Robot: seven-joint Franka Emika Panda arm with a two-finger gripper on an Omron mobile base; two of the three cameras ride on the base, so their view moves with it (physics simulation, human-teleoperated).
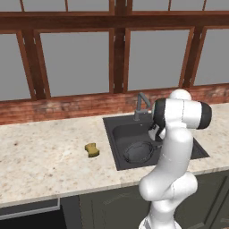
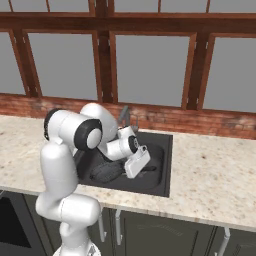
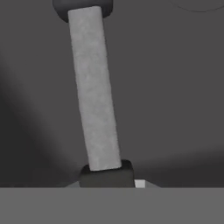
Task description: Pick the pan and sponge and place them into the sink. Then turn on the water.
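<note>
Your jaws are all but shut, pinched narrowly on the thin handle close to the bowl of the small round dark grey frying pan, and they hang low inside the large rectangular matte dark grey sink set into the speckled beige stone worktop. In the hand view the pan's handle runs straight away from the jaws as a pale grey bar, its long axis pointing from the fingertips toward the handle's dark free end at the top of that picture, tilted a little to the left. The pan's bowl appears to rest on the basin floor, on the left half of the sink, so this part of the task looks nearly finished and a release is probably the step in hand. The relation that governs your coming move is where the small mustard-yellow sponge with pinched sides lies: it sits on the worktop to the left of the sink, just beyond the basin's left rim and well apart from the jaws. You will therefore have to lift out of the basin and travel left across its rim. The grey angular faucet stands at the sink's back edge, with no stream falling from it.
</note>
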